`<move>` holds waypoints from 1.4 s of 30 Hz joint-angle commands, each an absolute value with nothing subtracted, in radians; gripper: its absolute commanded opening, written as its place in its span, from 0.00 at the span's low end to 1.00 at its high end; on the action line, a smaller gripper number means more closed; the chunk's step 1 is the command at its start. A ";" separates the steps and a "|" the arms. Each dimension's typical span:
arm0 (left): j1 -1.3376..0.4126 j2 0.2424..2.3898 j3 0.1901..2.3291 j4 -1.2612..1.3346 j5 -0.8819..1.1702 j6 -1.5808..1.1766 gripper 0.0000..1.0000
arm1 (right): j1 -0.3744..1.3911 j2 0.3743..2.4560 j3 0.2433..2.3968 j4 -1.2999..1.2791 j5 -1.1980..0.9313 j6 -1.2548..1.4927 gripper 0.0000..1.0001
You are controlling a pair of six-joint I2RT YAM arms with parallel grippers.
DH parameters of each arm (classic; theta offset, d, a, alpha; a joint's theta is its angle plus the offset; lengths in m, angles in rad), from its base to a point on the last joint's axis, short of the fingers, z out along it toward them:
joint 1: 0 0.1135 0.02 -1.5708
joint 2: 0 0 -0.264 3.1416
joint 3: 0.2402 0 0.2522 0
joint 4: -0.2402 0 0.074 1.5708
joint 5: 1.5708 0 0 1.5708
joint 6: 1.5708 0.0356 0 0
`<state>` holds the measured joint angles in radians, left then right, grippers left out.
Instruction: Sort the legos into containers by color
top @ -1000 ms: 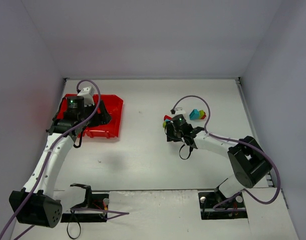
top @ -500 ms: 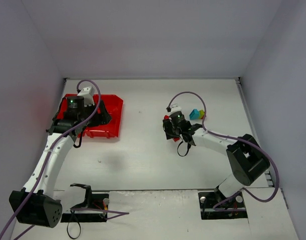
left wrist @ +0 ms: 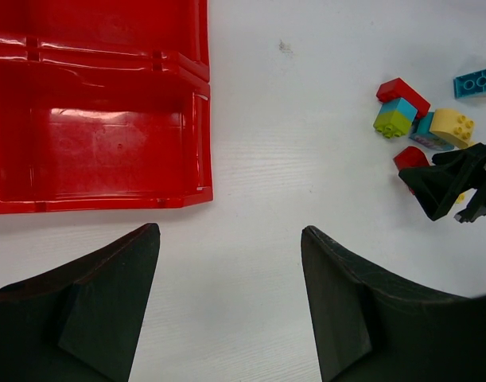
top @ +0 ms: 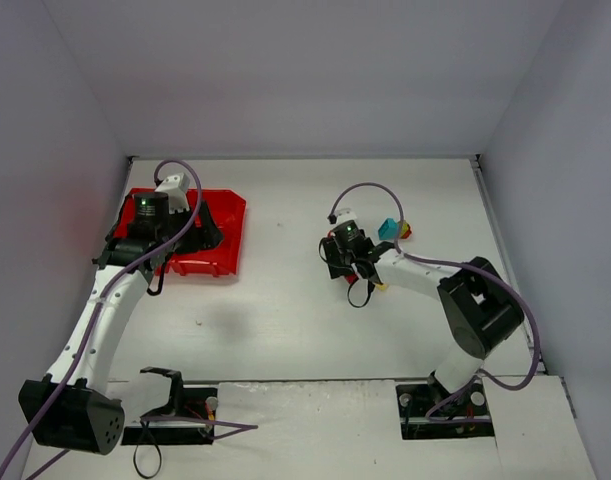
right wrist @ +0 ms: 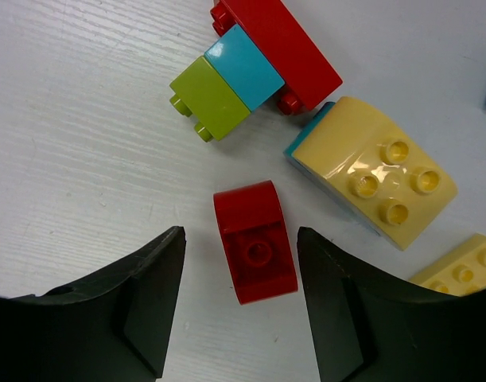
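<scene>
**Table** (top: 285, 320): white, walled on three sides. It carries everything listed here.

**Left arm** (top: 100, 320): reaches from its base to the tray, with its wrist above the tray's near edge.

**Right arm** (top: 425, 280): folded, with its wrist low over the brick cluster. In the top view it is well to the right of the tray.

**Tray** (top: 225, 262): red and glossy, lying flat. The left wrist view shows a raised ridge dividing its compartments.

**Left gripper** (left wrist: 231, 302): jaws wide apart with only bare table between them. It sits just beside one corner of the tray.

**Right gripper** (right wrist: 241, 263): jaws partly apart and gripping nothing. They straddle a small red brick (right wrist: 254, 239) that lies on the table. A strip of table shows between the brick and one finger. The other finger is very close to it, and whether they touch cannot be told.

**Legos** (top: 390, 228): clustered on the table, well apart from the tray, under and just beyond the right gripper.
- A long red brick (right wrist: 282, 48) has a teal brick (right wrist: 243, 68) touching its side.
- A lime brick (right wrist: 209, 99) touches the teal one.
- A rounded yellow brick (right wrist: 370, 179) sits on a teal piece just beside the long red brick.
- A second yellow brick (right wrist: 457, 270) is cut off at the edge of the right wrist view.
- A teal-blue plate (left wrist: 477, 81) lies just short of the red and yellow pieces farthest from the tray.
</scene>
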<state>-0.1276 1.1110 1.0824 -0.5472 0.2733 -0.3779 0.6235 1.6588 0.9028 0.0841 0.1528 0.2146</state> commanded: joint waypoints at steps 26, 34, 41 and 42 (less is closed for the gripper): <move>-0.231 1.104 1.094 -0.503 0.546 -0.452 0.66 | 0.727 1.464 0.873 0.211 0.103 0.108 0.00; -0.437 1.135 1.109 -0.398 0.603 -0.560 0.70 | 0.839 1.157 0.700 0.452 -0.017 -0.050 0.00; -0.566 1.241 1.161 -0.319 0.603 -0.606 0.70 | 0.893 1.075 0.706 0.442 -0.057 -0.104 0.02; -0.571 1.256 1.163 -0.298 0.603 -0.609 0.70 | 0.896 1.072 0.709 0.442 -0.057 -0.107 0.02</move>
